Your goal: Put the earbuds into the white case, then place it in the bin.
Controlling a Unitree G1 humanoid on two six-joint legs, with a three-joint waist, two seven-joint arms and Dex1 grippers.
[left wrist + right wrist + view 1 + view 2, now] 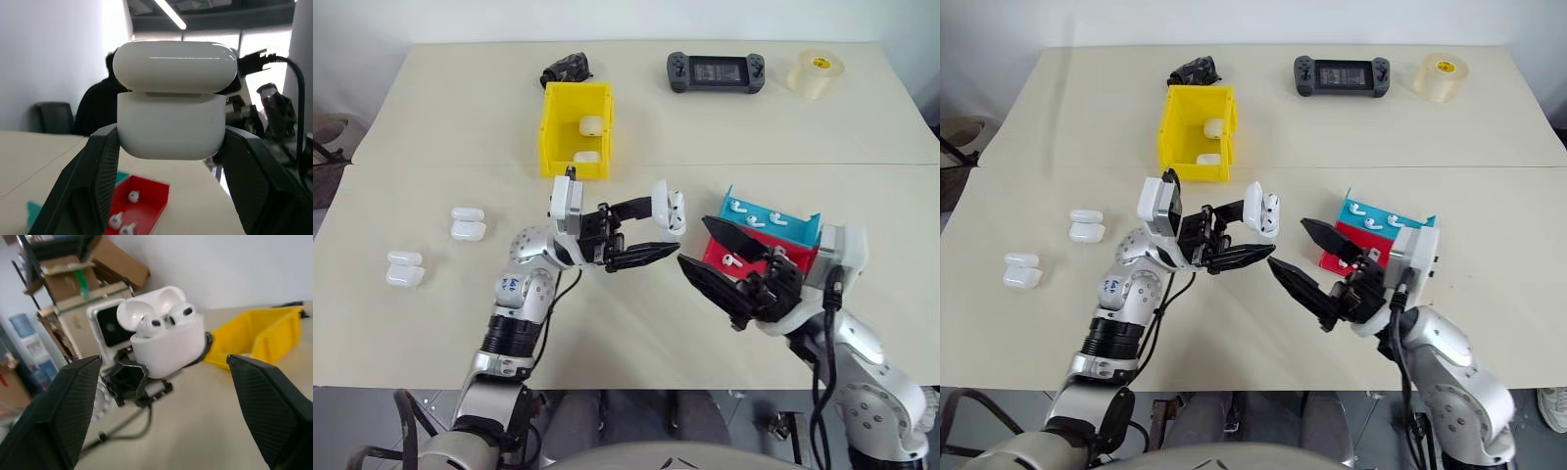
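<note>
- Left gripper (646, 230) was clamped on the white case (668, 211), lid open, earbuds (168, 318) seated, well in front of the bin (576, 129).
- Right gripper (710, 264) stood wide, empty, beside the case.
- Judged light, glossy, slippery; hold the case body, not the lid.

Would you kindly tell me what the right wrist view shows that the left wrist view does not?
Right wrist view alone: two earbuds seated in the white case with its lid open, the yellow bin behind, and the open right gripper. Left wrist view alone: the red tray holding loose earbuds, and a person behind. Both share the case, held by the left gripper.
</note>
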